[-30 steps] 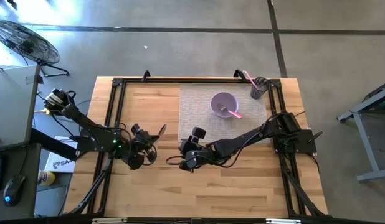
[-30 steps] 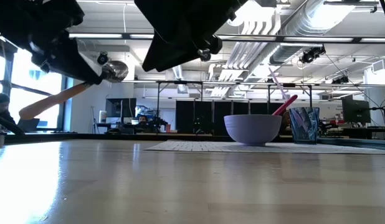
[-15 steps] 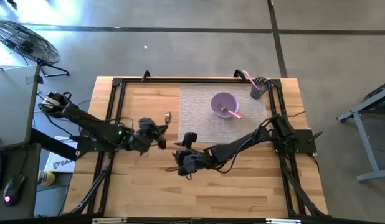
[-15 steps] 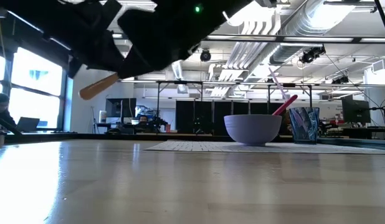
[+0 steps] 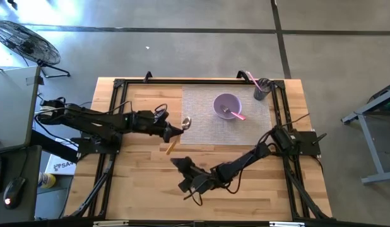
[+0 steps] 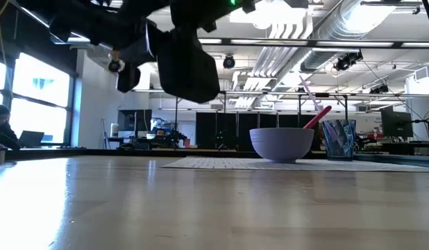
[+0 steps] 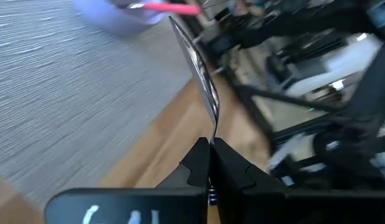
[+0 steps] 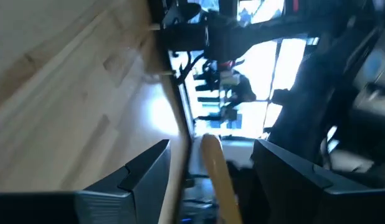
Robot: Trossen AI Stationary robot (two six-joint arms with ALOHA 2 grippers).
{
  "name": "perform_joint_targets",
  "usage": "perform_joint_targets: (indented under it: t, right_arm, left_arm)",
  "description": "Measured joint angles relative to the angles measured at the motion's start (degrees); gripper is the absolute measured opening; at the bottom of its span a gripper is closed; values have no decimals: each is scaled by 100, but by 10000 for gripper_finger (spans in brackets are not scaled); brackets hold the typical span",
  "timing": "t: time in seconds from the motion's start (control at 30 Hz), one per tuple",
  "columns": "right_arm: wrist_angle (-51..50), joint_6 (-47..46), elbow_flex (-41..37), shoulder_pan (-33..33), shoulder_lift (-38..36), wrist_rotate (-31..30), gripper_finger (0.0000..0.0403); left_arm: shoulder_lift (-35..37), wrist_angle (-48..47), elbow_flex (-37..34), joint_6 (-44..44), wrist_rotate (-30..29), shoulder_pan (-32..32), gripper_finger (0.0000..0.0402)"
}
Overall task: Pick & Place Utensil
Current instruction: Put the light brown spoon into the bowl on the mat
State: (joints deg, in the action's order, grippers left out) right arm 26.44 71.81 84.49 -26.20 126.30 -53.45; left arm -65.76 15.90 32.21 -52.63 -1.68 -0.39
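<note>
The left gripper (image 5: 175, 132) carries a spoon with a shiny metal bowl and a light wooden handle (image 5: 179, 132), jaws clamped on its middle — held above the wooden desk (image 5: 144, 183), just left of the grey woven placemat (image 5: 198, 107). It looks a light, stiff thing, but the polished metal is likely slippery, so the neck where metal meets wood seems the surest place to pinch; a hold far from the middle would let it swing. In the left wrist view the metal bowl shows edge-on, thin and bright. On the mat stands a lilac bowl (image 5: 226, 105) holding a pink utensil (image 5: 235, 114). The right gripper (image 5: 185, 174) waits at the near side, jaws apart, gripping nothing.
</note>
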Motion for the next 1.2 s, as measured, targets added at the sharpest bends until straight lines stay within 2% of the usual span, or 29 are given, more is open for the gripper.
perform_joint_targets:
  t: [0.2, 0.4, 0.63, 0.87, 1.13, 1.2]
  right_arm:
    - [276, 986, 0, 160, 4, 147, 224]
    - [1119, 1999, 0, 280, 4, 579, 211]
    - [1068, 2099, 0, 318, 4, 517, 183]
    - [1325, 2365, 0, 343, 4, 546, 129]
    - [1427, 2184, 0, 370, 1, 592, 35]
    - [1429, 2146, 2, 393, -5, 558, 29]
  left_arm:
    - [2, 806, 0, -297, 430, 1, 0]
    - [2, 600, 0, -319, 464, 1, 0]
    - [0, 1066, 0, -487, 877, 1, 0]
    - [0, 1097, 0, -617, 1028, 1, 0]
    - [-4, 1074, -2, -591, 1043, 1, 0]
    - [-7, 1051, -2, -593, 1065, 5, 2]
